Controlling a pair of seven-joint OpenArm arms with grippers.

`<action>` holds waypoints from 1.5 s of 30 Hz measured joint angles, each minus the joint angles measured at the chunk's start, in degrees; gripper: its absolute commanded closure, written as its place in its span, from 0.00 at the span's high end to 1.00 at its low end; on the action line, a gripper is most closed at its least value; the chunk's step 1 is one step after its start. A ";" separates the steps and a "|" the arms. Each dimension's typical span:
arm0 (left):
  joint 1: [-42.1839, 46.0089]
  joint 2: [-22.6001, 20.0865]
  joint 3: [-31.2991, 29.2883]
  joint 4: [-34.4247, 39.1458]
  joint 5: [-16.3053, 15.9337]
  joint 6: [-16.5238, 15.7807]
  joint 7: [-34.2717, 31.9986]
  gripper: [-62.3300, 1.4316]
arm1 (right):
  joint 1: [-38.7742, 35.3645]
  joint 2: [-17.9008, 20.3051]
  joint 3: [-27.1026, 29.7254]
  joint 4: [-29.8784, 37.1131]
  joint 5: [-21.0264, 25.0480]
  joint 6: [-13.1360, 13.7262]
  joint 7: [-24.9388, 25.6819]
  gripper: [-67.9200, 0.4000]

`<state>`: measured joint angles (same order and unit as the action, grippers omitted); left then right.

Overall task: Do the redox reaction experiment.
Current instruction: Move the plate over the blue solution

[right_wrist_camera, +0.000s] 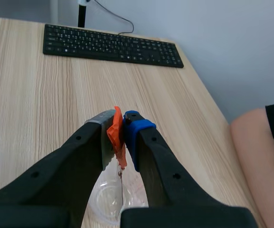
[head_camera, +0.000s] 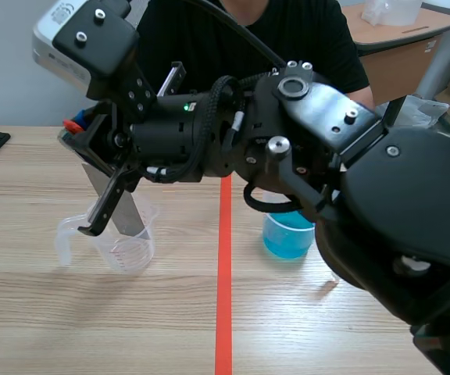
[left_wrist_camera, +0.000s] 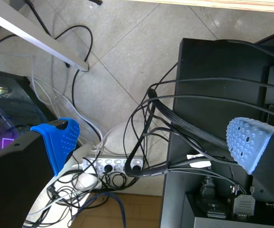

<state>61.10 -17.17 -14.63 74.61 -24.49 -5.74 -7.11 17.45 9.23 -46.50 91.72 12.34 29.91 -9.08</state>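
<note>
Above one clear beaker (head_camera: 127, 246): right tool (right_wrist_camera: 119, 124) pinching one orange piece (right_wrist_camera: 114, 135); one blue-filled beaker (head_camera: 287, 237) nearby; left tool (left_wrist_camera: 153, 137) wide.

Office: keyboard (right_wrist_camera: 113, 46), wooden desks (head_camera: 401, 33)

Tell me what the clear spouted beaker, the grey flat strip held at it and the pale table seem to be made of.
The clear spouted beaker is probably plastic, glossy: you see through it, and it bears faint reddish marks. The grey flat strip is likely metal: thin, straight, with a dull smooth sheen. The pale table looks like wood or wood-look laminate, matte, with long grain lines.
</note>
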 measured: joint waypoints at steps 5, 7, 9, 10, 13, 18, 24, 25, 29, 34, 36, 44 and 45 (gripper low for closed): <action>0.00 0.00 0.00 0.00 0.00 -0.02 0.02 1.00 | 0.00 1.97 1.18 6.27 4.72 0.15 -5.44 0.03; 0.00 0.00 0.00 0.00 0.00 -0.02 0.02 1.00 | 0.00 2.47 2.16 8.85 6.73 0.15 -7.43 0.03; 0.00 0.00 0.00 0.00 0.00 -0.02 0.02 1.00 | 0.00 3.13 3.28 11.47 8.87 0.15 -9.07 0.03; 0.00 0.00 0.00 0.00 0.00 -0.02 0.00 1.00 | 0.00 3.41 3.85 12.59 10.03 0.13 -10.21 0.03; 0.00 0.00 0.00 0.00 0.00 -0.02 0.00 1.00 | 0.00 4.79 5.49 15.39 12.94 0.15 -12.31 0.03; 0.00 0.00 0.00 0.00 0.00 -0.02 0.02 1.00 | 0.00 8.50 8.44 18.53 17.38 0.15 -13.44 0.03; 0.00 0.00 0.00 0.00 0.00 -0.02 0.02 1.00 | -0.02 13.84 13.25 18.86 22.77 0.59 -13.53 0.03; 0.00 0.00 0.00 0.00 0.00 -0.02 0.02 1.00 | -0.02 14.84 14.01 18.86 23.39 0.61 -13.49 0.03; 0.00 0.00 0.00 0.00 0.00 -0.02 0.02 1.00 | -0.02 19.19 17.07 18.86 26.88 2.32 -13.49 0.03; 0.00 0.02 0.00 0.00 -0.02 -0.02 0.02 1.00 | -0.33 25.51 20.63 18.86 31.19 2.58 -12.98 0.03; 0.00 0.00 0.00 0.00 -0.02 -0.02 0.02 1.00 | -1.42 27.87 23.21 18.86 32.30 3.17 -12.00 0.03; 0.00 0.00 0.00 0.00 0.00 -0.02 0.02 1.00 | -9.11 33.53 33.11 18.86 33.11 6.54 -10.27 0.03; 0.00 0.00 0.00 0.00 0.00 -0.02 0.02 1.00 | -9.92 33.86 34.01 18.86 33.11 6.58 -10.12 0.03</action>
<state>61.10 -17.17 -14.63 74.61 -24.49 -5.76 -7.09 7.53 43.09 -12.49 110.59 45.45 36.49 -19.20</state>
